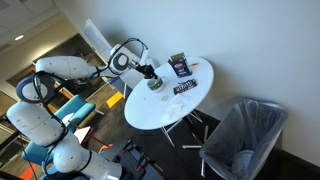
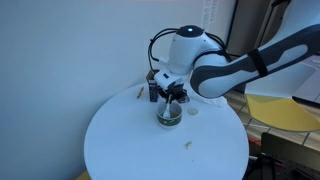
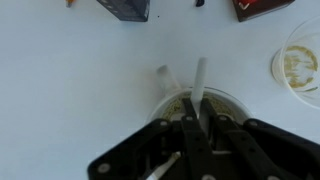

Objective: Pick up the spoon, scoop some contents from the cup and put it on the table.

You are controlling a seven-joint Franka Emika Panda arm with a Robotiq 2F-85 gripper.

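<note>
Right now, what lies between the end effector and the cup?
Only the spoon: the wrist view shows its white shaft running from the grip of the end effector out across the cup directly below.

I have the arm (image 2: 245,62) reaching out, wrist bent over, so the gripper (image 2: 172,96) points straight down. In the wrist view its fingers (image 3: 187,135) are pinched together (barely a gap) on the spoon (image 3: 198,80).

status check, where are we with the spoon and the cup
Gripper shut on spoon, right above the cup. Spoon points down at the cup. Small box and flat packet sit beyond the cup, not in the way.
</note>
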